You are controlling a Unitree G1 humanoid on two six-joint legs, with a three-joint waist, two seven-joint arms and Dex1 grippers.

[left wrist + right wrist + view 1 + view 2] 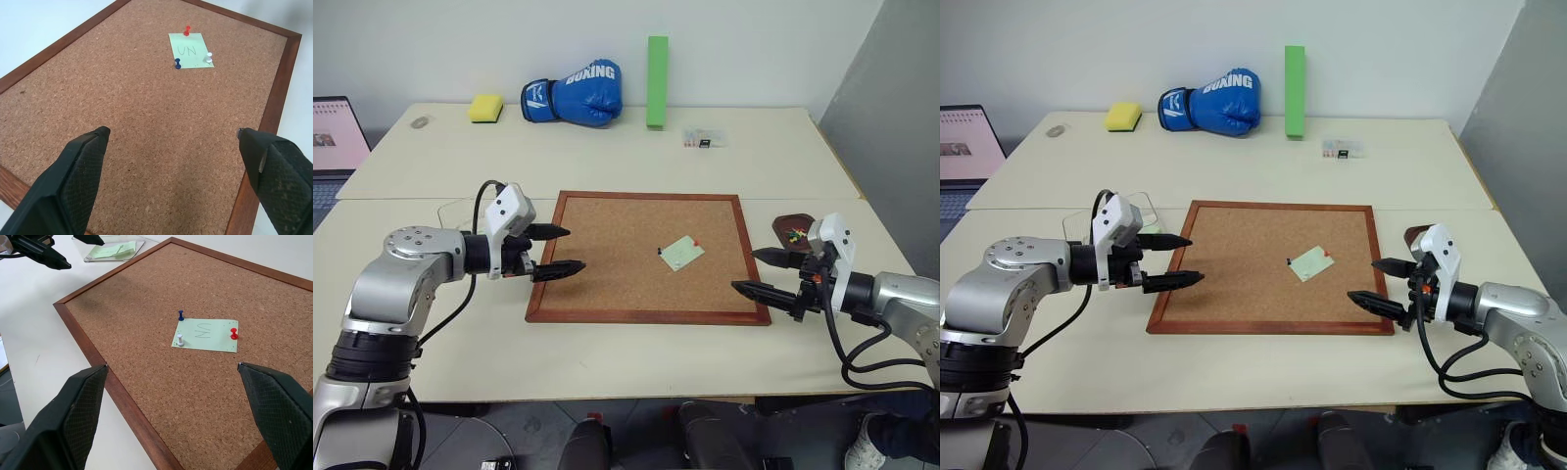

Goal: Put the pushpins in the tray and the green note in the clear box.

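Hovering with jaws wide and empty, the left gripper and right gripper flank the cork board, where three pushpins fix the green note right of centre; pulling a pin comes first.

Left pincer and right pincer gape empty, pointing inward.

bright even light, soft shadows, sharp focus

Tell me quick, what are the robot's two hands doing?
Left gripper: open, holding nothing, over the cork board.
Right gripper: open, holding nothing.
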